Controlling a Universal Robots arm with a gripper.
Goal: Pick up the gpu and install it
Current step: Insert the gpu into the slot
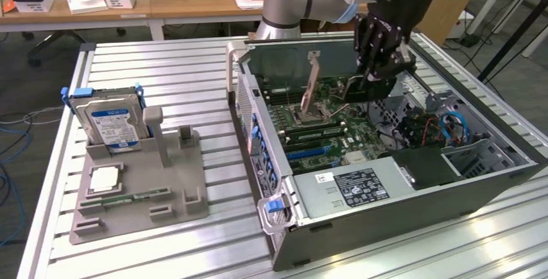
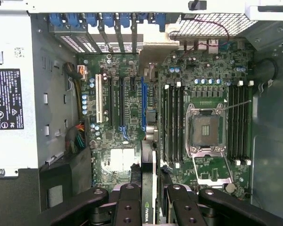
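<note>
The gpu (image 2: pixel 152 188) is held edge-on between the fingers of the hand (image 2: pixel 150 200), so in the wrist view it appears only as a thin card with a small green logo near the fingers. The hand is clenched on the gpu, with the jaws mostly closed around the thin board. In the exterior view the hand (image 1: pixel 379 77) hangs inside the open computer case (image 1: pixel 256 118), above the motherboard (image 1: pixel 321 131), toward the 1 o'clock corner of the case. The card's edge lies about in line with the blue expansion slot (image 2: pixel 143 106), but I cannot tell if it already touches the slot or is only above it. From this I judge that the picking part is done, and the card is brought into the case, while the seating in the slot is not yet finished. On the table (image 1: pixel 171 67), at 9 o'clock from the case, stands the grey parts holder (image 1: pixel 163 183) with the hard drive (image 1: pixel 110 122) upright in it and a small memory stick (image 1: pixel 127 197) lying flat; one upright cradle of the holder is without a part.
</note>
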